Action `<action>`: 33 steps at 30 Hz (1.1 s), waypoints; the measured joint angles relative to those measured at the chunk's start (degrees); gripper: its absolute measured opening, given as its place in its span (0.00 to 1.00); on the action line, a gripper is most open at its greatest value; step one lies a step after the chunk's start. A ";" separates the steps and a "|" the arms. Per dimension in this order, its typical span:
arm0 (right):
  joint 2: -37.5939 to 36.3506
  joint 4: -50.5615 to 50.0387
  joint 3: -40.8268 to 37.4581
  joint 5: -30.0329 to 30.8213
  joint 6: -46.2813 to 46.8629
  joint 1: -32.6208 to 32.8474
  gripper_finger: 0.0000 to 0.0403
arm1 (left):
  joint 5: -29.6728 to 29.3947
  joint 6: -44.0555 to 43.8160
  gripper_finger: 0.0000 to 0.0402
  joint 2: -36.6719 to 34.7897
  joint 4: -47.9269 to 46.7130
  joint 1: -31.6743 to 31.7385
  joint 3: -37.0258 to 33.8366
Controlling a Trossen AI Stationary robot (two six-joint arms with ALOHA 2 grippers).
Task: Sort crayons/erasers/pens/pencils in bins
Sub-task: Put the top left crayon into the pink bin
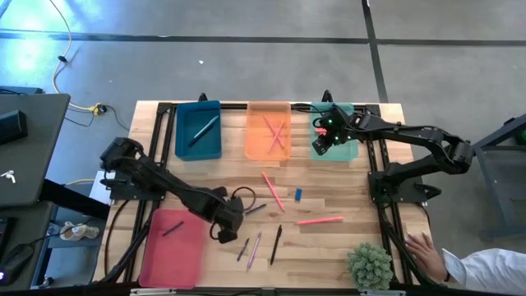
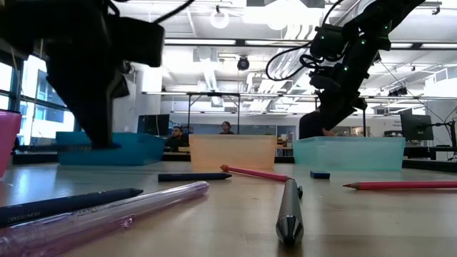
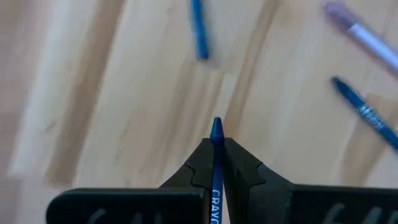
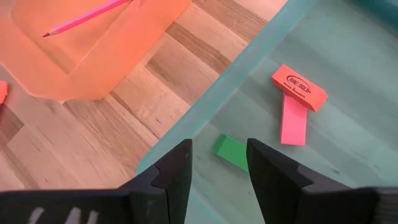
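Left claw (image 3: 217, 163) pinches a blue crayon (image 3: 216, 134) among loose pens; right claw (image 4: 219, 169) gapes, empty, over mint bin (image 4: 348, 81) erasers (image 4: 231, 151)

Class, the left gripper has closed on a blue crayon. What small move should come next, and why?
Probably lift: the left gripper is shut on the blue crayon low over the table, so it should rise clear before carrying it toward the pink-red bin.

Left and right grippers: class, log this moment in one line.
left gripper: shut on blue crayon, above table | right gripper: open, empty, over mint-green bin | green eraser in bin
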 joint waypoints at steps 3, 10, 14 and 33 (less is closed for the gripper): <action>0.00 -0.04 0.01 -0.01 0.00 0.04 0.36 | -0.17 -0.41 0.00 -3.36 -1.02 0.02 -0.06; 0.00 0.39 0.00 -0.08 0.26 0.38 0.36 | -3.36 -1.36 0.00 -14.07 -3.49 0.24 0.00; 0.00 0.17 0.00 -0.18 0.42 0.48 0.36 | -4.06 -4.35 0.00 -19.84 -7.99 0.04 0.02; 0.00 0.64 0.00 0.20 0.46 4.09 0.36 | -1.87 -44.23 0.00 -24.36 -28.97 -19.62 -4.37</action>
